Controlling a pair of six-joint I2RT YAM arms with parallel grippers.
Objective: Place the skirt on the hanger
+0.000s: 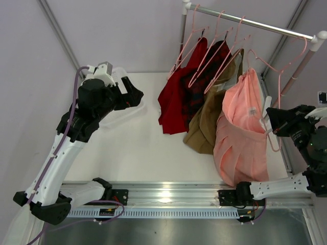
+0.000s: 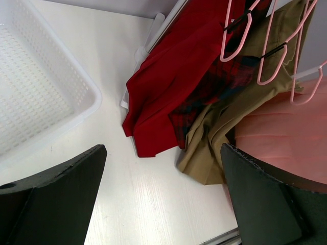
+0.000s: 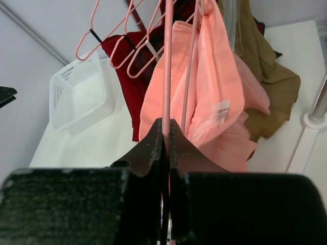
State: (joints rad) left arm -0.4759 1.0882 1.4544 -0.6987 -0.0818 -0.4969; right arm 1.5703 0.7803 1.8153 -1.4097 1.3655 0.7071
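Note:
The salmon-pink skirt hangs bunched over the thin pale-pink hanger, and its lower folds reach the table near the front right. In the right wrist view the hanger's rod runs straight up between my fingers, with the skirt draped just behind it. My right gripper is shut on that rod. The hanger's hook rises toward the right end of the rail. My left gripper stands open over the table's left side, holding nothing. It sees the skirt at its right edge.
A dark red garment and a tan-brown garment hang from other pink hangers on the silver rail, left of the skirt. A white mesh basket sits on the table beneath the left arm.

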